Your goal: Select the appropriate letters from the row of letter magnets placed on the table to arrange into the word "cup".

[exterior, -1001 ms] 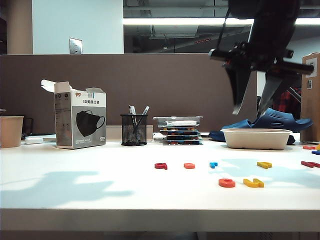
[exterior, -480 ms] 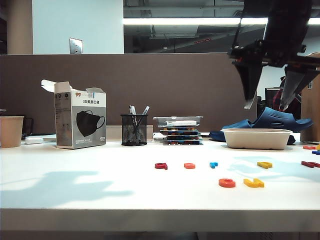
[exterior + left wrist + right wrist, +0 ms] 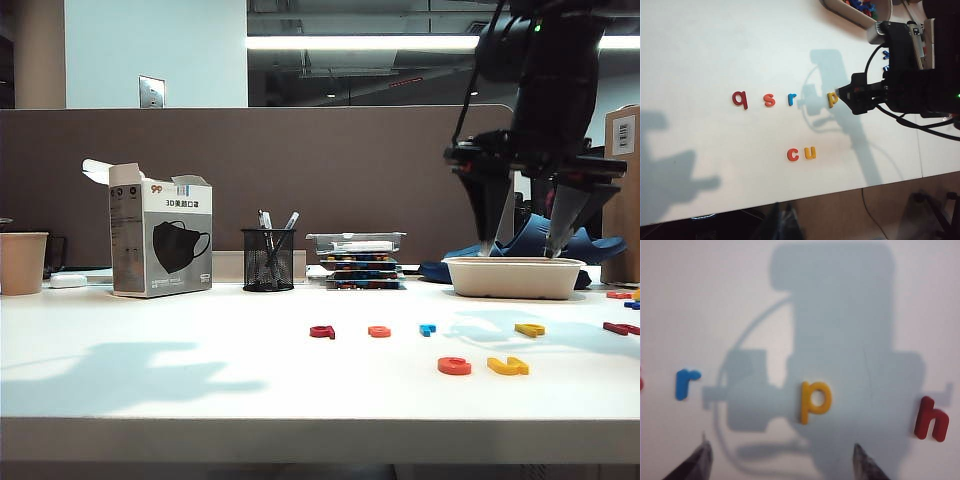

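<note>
Item: yellow "p" [image 3: 814, 401], in the row on the table [image 3: 150, 380].
My right gripper [image 3: 522, 247] hung above it, fingers apart; my left gripper was out of sight.

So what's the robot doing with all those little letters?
It is spelling "cup" with small plastic letter magnets on the white table. The orange-red "c" and yellow "u" already sit side by side, nearer the table's front edge than the row. The yellow "p" is still in the row, between a blue "r" and a dark red "h". The right hand hangs open above the "p", holding nothing. The left hand isn't in view.
</note>
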Motion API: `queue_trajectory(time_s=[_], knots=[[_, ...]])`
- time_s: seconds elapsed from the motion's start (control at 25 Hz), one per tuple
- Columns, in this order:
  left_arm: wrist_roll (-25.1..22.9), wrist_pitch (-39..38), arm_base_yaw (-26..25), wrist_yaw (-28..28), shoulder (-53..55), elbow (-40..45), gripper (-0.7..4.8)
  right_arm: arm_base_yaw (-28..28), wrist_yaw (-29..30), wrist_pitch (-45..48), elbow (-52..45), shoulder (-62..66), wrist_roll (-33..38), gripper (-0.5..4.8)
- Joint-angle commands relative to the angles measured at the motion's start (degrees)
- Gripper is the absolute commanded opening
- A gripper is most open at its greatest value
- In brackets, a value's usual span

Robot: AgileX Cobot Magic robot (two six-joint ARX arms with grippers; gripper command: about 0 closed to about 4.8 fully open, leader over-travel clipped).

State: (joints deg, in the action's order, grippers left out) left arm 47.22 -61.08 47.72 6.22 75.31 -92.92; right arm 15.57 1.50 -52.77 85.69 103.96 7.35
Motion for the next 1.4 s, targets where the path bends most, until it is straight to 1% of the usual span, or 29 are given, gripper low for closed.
queue_trajectory(time_s=[0.04, 0.12, 0.36, 0.52, 0.8, 0.96, 1.08, 1.4], knots=[[-0.3, 0.5, 0.0, 0.2, -0.2, -0.2, -0.05, -0.4, 0.1, 1.2, 0.3, 1.6, -1.7, 3.60], [-0.3, 0.5, 0.0, 0.2, -0.2, -0.2, -0.05, -0.8, 0.3, 1.7, 0.3, 3.1, -2.9, 3.60], [-0.3, 0.5, 0.0, 0.2, -0.2, -0.2, -0.05, -1.2, 0.2, 3.1, 0.2, 5.1, -3.2, 3.60], [-0.3, 0.5, 0.0, 0.2, -0.2, -0.2, -0.05, -1.4, 3.4, 3.3, 0.2, 6.6, -4.5, 3.60], [-0.3, 0.5, 0.0, 0.2, -0.2, -0.2, -0.05, -1.8, 3.4, 3.2, 0.1, 7.9, -5.9, 3.60], [-0.3, 0.5, 0.0, 0.2, -0.2, -0.2, -0.05, -2.5, 3.7, 2.8, 0.1, 8.3, -5.9, 3.59], [-0.3, 0.5, 0.0, 0.2, -0.2, -0.2, -0.05, -3.1, 6.0, 2.4, 0.1, 9.0, -6.1, 3.59], [-0.3, 0.5, 0.0, 0.2, -0.2, -0.2, -0.05, -3.2, 6.1, 1.6, 0.1, 10.5, -6.2, 3.59]])
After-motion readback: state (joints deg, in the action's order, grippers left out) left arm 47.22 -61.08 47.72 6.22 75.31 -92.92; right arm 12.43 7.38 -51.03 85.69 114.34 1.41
